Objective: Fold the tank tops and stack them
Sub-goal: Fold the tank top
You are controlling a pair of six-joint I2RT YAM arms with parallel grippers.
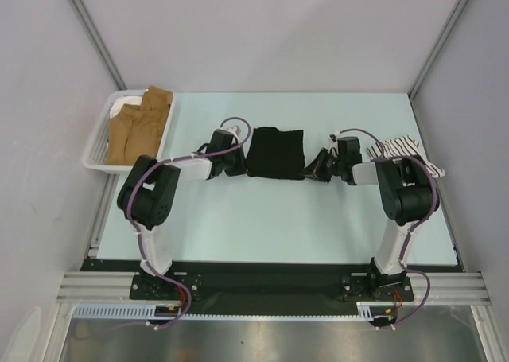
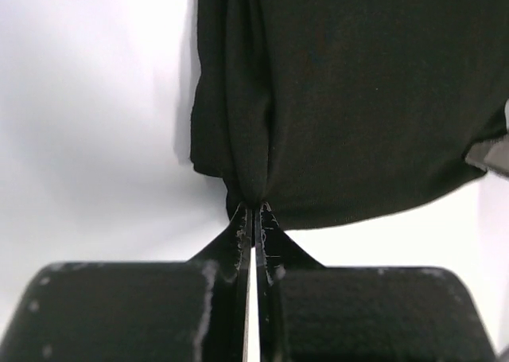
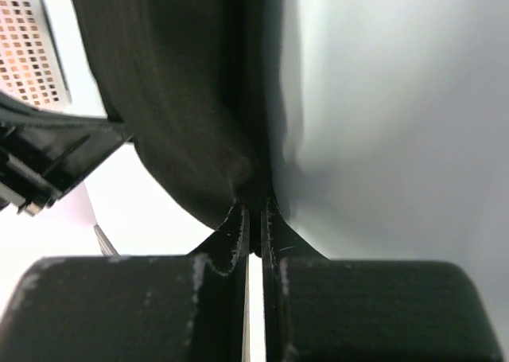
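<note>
1. At the far left of the table point(image 1: 238, 219), a white basket point(image 1: 94, 151) is holding some tan garments point(image 1: 139, 127), which I'd say are not part of this job.
2. Moving in, the left gripper point(image 2: 253, 212) is pinching the left edge of the black tank top point(image 1: 276, 153), its jaws closed tight on a bunched fold.
3. The black top itself is lying mid-table between the two arms, looking partly folded into a rough square.
4. The right gripper point(image 3: 254, 211) is clamping the opposite edge, jaws shut on the cloth.
5. Far right, the striped tank top point(image 1: 402, 148) is lying flat and folded behind the right arm.
6. I'm reading this as pulling the black one toward the front. Next, both arms are going to need to let go of the cloth.
</note>
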